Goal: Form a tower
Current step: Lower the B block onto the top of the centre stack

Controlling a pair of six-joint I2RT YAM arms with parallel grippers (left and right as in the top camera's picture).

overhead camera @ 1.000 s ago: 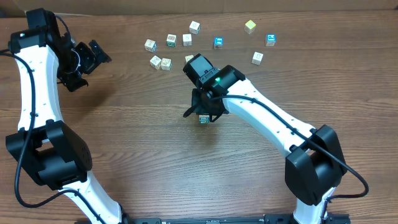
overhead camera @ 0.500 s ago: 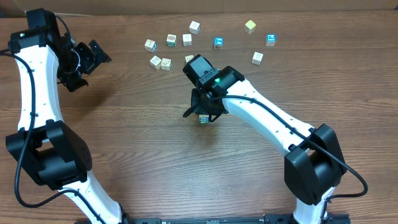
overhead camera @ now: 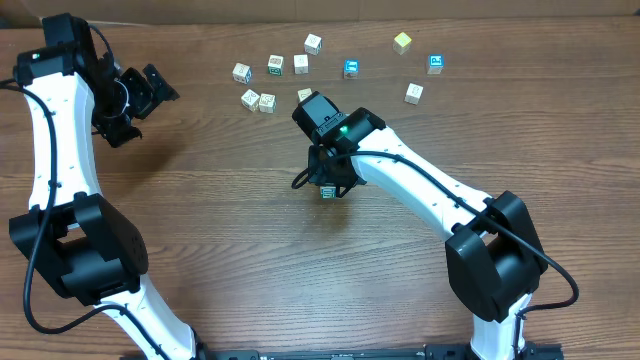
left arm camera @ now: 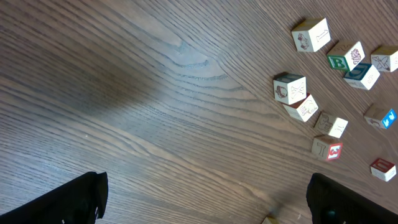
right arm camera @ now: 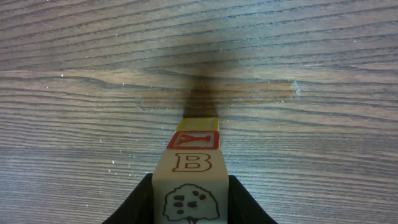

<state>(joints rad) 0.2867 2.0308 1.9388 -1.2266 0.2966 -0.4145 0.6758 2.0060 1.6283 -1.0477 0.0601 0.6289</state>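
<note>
In the right wrist view my right gripper (right arm camera: 190, 193) is shut on a pale cube (right arm camera: 190, 177) printed with a brown B and a tree. That cube sits in line over the tower (right arm camera: 198, 140), whose red-framed Y cube and a yellow one under it show beyond. Whether the held cube rests on the tower I cannot tell. From overhead the right gripper (overhead camera: 326, 178) covers the tower (overhead camera: 327, 191); only a green-printed edge peeks out. My left gripper (overhead camera: 135, 100) hangs open at the far left, away from every cube, with bare wood between its fingers (left arm camera: 68, 199).
Several loose cubes lie scattered at the back of the table, from a pale one (overhead camera: 242, 72) on the left through a blue one (overhead camera: 351, 68) to another blue one (overhead camera: 436, 64). Two more (overhead camera: 258, 101) lie nearer the tower. The left wrist view shows the same cluster (left arm camera: 289, 87).
The right arm's elbow has swung slightly left while its gripper stays at the tower with the cube. The left arm has not moved.
</note>
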